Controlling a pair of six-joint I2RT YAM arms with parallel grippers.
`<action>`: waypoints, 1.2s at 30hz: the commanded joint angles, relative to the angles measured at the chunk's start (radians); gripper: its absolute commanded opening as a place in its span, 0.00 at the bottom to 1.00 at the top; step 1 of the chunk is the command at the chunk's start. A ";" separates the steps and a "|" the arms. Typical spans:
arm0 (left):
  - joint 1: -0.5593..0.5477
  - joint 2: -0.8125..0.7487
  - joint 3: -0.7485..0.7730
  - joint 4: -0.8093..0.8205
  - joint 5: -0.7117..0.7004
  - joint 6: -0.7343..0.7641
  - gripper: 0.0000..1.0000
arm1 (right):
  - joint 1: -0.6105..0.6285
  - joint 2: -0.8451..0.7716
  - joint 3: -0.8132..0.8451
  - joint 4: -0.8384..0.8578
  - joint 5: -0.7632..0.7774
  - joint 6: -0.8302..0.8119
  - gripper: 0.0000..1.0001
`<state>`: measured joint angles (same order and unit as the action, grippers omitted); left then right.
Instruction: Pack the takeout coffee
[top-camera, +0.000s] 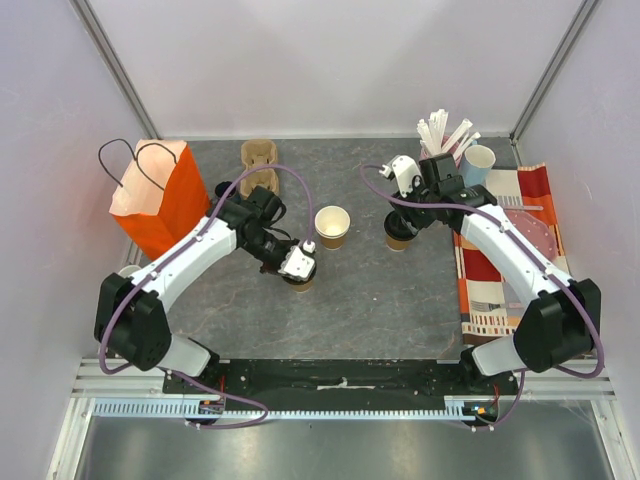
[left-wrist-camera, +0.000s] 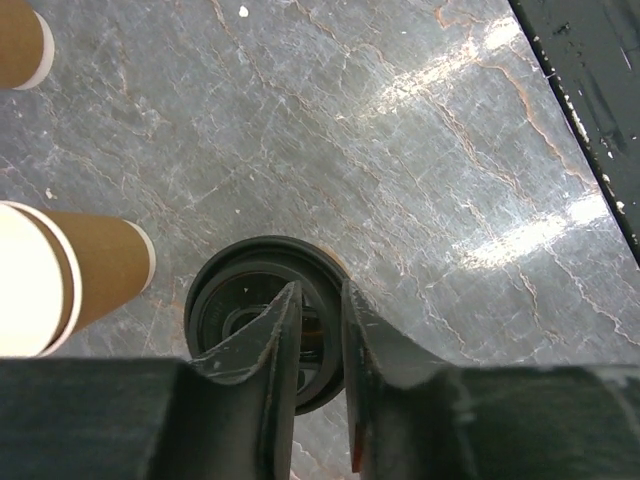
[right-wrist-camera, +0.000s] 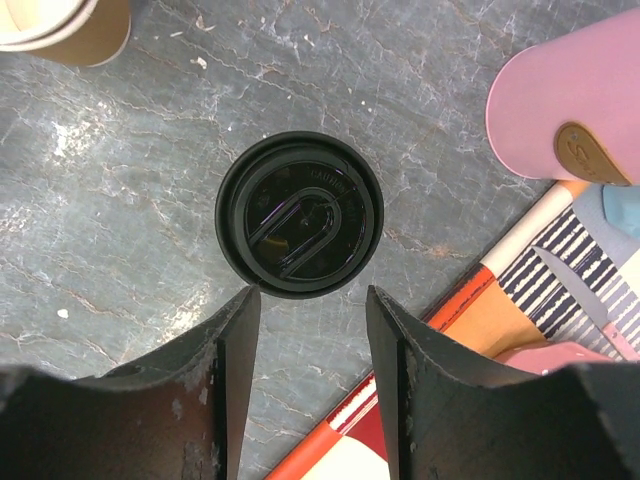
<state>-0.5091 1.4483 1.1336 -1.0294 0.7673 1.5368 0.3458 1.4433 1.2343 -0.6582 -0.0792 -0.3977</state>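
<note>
One kraft cup with a black lid (top-camera: 399, 235) stands right of centre; its lid (right-wrist-camera: 300, 212) sits just ahead of my open, empty right gripper (right-wrist-camera: 310, 292), which hovers above it (top-camera: 408, 212). A second kraft cup (top-camera: 302, 284) stands left of centre, mostly hidden under my left gripper (top-camera: 297, 266). In the left wrist view the left gripper (left-wrist-camera: 322, 300) is nearly closed, its jaws slightly apart over the right rim of that cup's black lid (left-wrist-camera: 235, 305). An open kraft cup without a lid (top-camera: 332, 226) stands between them, and also shows in the left wrist view (left-wrist-camera: 90, 270).
An orange paper bag (top-camera: 160, 195) with handles stands at the far left. A cardboard cup carrier (top-camera: 259, 165) lies to the right of it. At the back right are white stirrers (top-camera: 442, 132) and a light blue cup (top-camera: 479, 160). A striped cloth (top-camera: 500, 290) covers the right side, with a pink plate (right-wrist-camera: 565, 95) on it.
</note>
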 joint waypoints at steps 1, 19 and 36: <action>0.006 -0.003 0.074 -0.103 -0.042 0.043 0.43 | -0.001 -0.035 -0.002 0.032 -0.013 0.019 0.55; 0.032 0.032 0.006 -0.032 -0.086 0.074 0.38 | -0.001 -0.061 -0.036 0.034 -0.045 0.025 0.54; 0.024 0.057 0.037 -0.044 -0.077 0.105 0.02 | -0.002 -0.081 -0.021 0.026 -0.045 0.045 0.54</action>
<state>-0.4736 1.5005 1.1374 -1.0454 0.6479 1.5883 0.3458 1.4063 1.2007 -0.6449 -0.1200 -0.3801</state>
